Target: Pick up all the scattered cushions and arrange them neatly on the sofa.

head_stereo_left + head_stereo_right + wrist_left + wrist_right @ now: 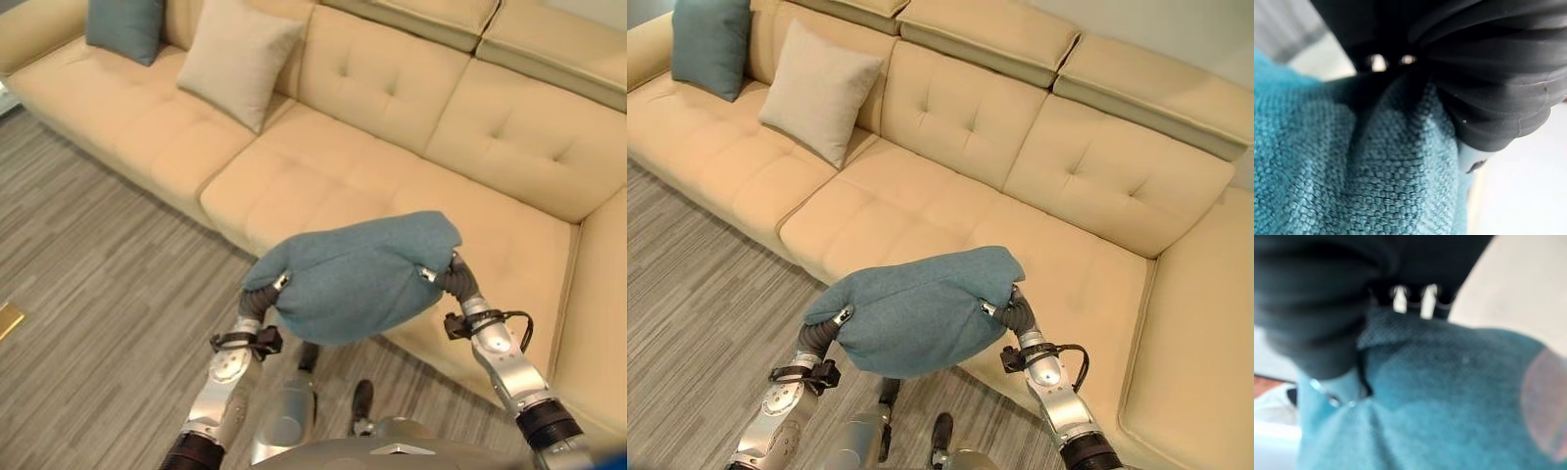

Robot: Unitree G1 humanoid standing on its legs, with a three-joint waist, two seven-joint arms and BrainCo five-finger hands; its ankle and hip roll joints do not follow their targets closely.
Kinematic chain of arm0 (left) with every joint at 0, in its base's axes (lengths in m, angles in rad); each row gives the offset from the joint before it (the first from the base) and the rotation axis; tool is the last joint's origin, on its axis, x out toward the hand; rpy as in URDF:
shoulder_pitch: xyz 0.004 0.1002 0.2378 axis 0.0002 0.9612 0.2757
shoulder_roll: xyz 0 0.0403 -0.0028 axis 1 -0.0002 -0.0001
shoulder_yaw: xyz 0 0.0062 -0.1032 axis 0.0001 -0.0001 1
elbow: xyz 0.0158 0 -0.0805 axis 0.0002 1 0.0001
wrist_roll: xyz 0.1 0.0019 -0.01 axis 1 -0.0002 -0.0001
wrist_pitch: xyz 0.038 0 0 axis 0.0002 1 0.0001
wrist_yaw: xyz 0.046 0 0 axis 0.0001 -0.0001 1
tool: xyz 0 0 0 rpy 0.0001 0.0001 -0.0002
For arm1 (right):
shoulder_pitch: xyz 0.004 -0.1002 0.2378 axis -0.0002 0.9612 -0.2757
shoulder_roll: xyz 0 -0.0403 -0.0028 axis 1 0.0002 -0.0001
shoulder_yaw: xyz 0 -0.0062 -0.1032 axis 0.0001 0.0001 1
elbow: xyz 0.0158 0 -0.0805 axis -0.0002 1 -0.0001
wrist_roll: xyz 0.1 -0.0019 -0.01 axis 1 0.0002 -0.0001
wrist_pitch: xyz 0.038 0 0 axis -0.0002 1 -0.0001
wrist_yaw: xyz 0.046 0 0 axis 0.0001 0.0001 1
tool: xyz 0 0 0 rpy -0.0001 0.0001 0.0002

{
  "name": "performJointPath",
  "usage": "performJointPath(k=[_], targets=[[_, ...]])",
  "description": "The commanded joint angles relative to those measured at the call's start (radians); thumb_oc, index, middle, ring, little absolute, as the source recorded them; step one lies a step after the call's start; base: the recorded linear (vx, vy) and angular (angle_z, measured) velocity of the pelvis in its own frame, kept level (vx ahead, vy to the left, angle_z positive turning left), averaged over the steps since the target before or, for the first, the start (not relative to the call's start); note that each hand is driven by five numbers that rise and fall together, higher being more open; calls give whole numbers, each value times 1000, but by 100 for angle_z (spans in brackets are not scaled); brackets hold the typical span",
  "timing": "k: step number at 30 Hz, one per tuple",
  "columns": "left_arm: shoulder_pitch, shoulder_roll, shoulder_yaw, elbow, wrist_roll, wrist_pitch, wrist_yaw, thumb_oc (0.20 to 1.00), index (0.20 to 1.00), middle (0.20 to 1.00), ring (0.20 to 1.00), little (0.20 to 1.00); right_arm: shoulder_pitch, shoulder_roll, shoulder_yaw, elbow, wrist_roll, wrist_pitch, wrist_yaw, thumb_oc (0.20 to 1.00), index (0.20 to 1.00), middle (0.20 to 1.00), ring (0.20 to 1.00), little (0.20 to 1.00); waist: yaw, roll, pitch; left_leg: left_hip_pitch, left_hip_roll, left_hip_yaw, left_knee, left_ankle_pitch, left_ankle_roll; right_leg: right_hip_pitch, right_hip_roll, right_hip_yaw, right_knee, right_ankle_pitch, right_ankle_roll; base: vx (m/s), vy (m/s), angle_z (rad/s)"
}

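— Low in the frame's centre, what is being carried?
— A teal cushion (pixel 358 279) is being squeezed between the left hand (pixel 266 294) and right hand (pixel 443 275), finger positions unreadable; it should be kept level until lowered onto the sofa (pixel 323 176)

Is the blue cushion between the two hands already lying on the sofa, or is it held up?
Held up. The blue cushion hangs between the left hand and right hand, above the sofa front edge.

Place: we take it for a home living room
Signs: we see a cream corner sofa (pixel 950 186), cushions (pixel 818 93), grey striped carpet (pixel 88 294)
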Motion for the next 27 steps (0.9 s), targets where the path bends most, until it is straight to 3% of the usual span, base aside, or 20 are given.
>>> performJointPath(k=[1,2,6,9,10,11,13,14,15,16,17,19,20,21,22,23,24,25,26,27], targets=[[-52,74,48,-123,14,-77,-38,200,200,200,200,200,-31,23,-79,-72,24,-66,-35,200,200,200,200,200,12,-56,-89,38,-60,6,64,-74,27,-21,-170,0,237,-36,173,156,444,-28],[-65,91,45,-129,15,-83,-34,200,200,200,200,200,-53,31,-71,-71,17,-65,-38,200,200,200,200,200,3,-51,-66,51,-76,9,85,-91,49,-84,-199,27,360,51,187,154,444,-22],[-74,102,49,-134,28,-90,-24,200,200,200,200,200,-71,42,-61,-62,21,-67,-40,200,200,200,200,200,-2,-38,-55,75,-75,3,88,-112,63,-150,-182,36,417,33,167,58,187,5],[-67,102,60,-130,25,-90,-31,200,200,200,200,200,-78,41,-53,-47,33,-69,-27,200,200,200,200,200,-13,-43,-65,123,-76,0,50,-117,61,-173,-121,15,312,3,150,145,103,-8],[-66,101,64,-129,23,-88,-29,200,200,200,200,200,-82,39,-51,-46,34,-69,-28,200,200,200,200,200,-14,-48,-68,135,-82,5,41,-121,60,-187,-111,-9,262,11,150,284,140,-26],[-53,97,77,-126,30,-79,-25,200,200,200,200,200,-86,41,-44,-38,40,-68,-23,200,200,200,200,200,-23,-53,-64,181,-95,16,22,-134,57,-215,-81,-76,177,52,159,232,111,-46],[-48,93,81,-119,34,-78,-34,200,200,200,200,200,-78,35,-46,-36,42,-67,-19,200,200,200,200,200,-37,-56,-61,193,-105,7,37,-150,52,-206,-73,-56,153,56,158,295,59,-46],[-45,86,69,-106,34,-79,-47,200,200,200,200,200,-62,27,-57,-40,41,-71,-21,200,200,200,200,200,-47,-60,-67,197,-111,-6,72,-176,41,-176,-58,-2,130,48,143,357,18,13],[-43,82,65,-107,26,-78,-56,200,200,200,200,200,-47,24,-68,-46,45,-71,-22,200,200,200,200,200,-52,-59,-73,188,-111,-5,119,-178,20,-163,-57,5,119,45,135,328,-15,90],[-38,78,59,-113,19,-76,-66,200,200,200,200,200,-31,15,-81,-56,47,-77,-26,200,200,200,200,200,-56,-57,-73,148,-91,11,239,-154,-21,-128,-61,-11,92,46,122,213,-28,120],[-50,78,45,-112,13,-76,-73,200,200,200,200,200,-25,4,-88,-59,57,-79,-33,200,200,200,200,200,-49,-57,-52,61,-83,-8,421,-89,-64,-97,-53,0,83,34,96,132,-35,50],[-61,74,35,-111,12,-73,-59,200,200,200,200,200,-34,2,-80,-70,66,-82,-41,200,200,200,200,200,-38,-59,-36,9,-92,-32,496,-94,-45,-78,-49,16,79,23,83,77,-6,-16],[-57,73,38,-113,15,-70,-54,200,200,200,200,200,-31,3,-79,-71,66,-80,-43,200,200,200,200,200,-35,-60,-38,0,-82,-41,466,-112,-32,-74,-50,30,78,16,85,186,76,10],[-56,71,41,-117,16,-69,-48,200,200,200,200,200,-37,6,-74,-63,64,-77,-46,200,200,200,200,200,-27,-63,-43,-9,-70,-81,333,-150,-17,-70,-57,59,76,11,98,157,74,0],[-55,71,41,-117,17,-69,-48,200,200,200,200,200,-37,6,-74,-63,64,-78,-47,200,200,200,200,200,-25,-64,-42,-2,-70,-79,326,-148,-16,-67,-58,62,76,9,99,207,135,-54],[-50,73,41,-127,25,-72,-42,200,200,200,200,200,-42,9,-68,-53,64,-76,-51,200,200,200,200,200,-8,-55,-44,4,-69,-183,192,-110,-23,-60,-44,107,76,1,105,138,118,-55],[-48,74,41,-128,26,-77,-38,200,200,200,200,200,-46,6,-67,-50,56,-76,-56,200,200,200,200,200,-4,-49,-44,9,-73,-232,138,-73,-30,-63,-42,123,85,-2,106,151,200,-58],[-44,67,39,-122,22,-84,-37,200,200,200,200,200,-49,3,-62,-47,60,-75,-47,200,200,200,200,200,-5,-42,-50,34,-89,-263,133,-96,-22,-71,-54,139,106,-10,113,90,177,-91],[-50,66,33,-120,16,-83,-42,200,200,200,200,200,-40,-1,-71,-54,55,-76,-42,200,200,200,200,200,-27,-33,-55,45,-64,-219,102,-77,-32,-74,-55,135,111,-12,113,84,266,-119],[-68,70,16,-122,22,-83,-50,200,200,200,200,200,-44,1,-76,-56,54,-67,-43,200,200,200,200,200,-30,-29,-63,63,-76,-244,83,-72,-26,-92,-66,140,122,-13,117,90,243,-86]])
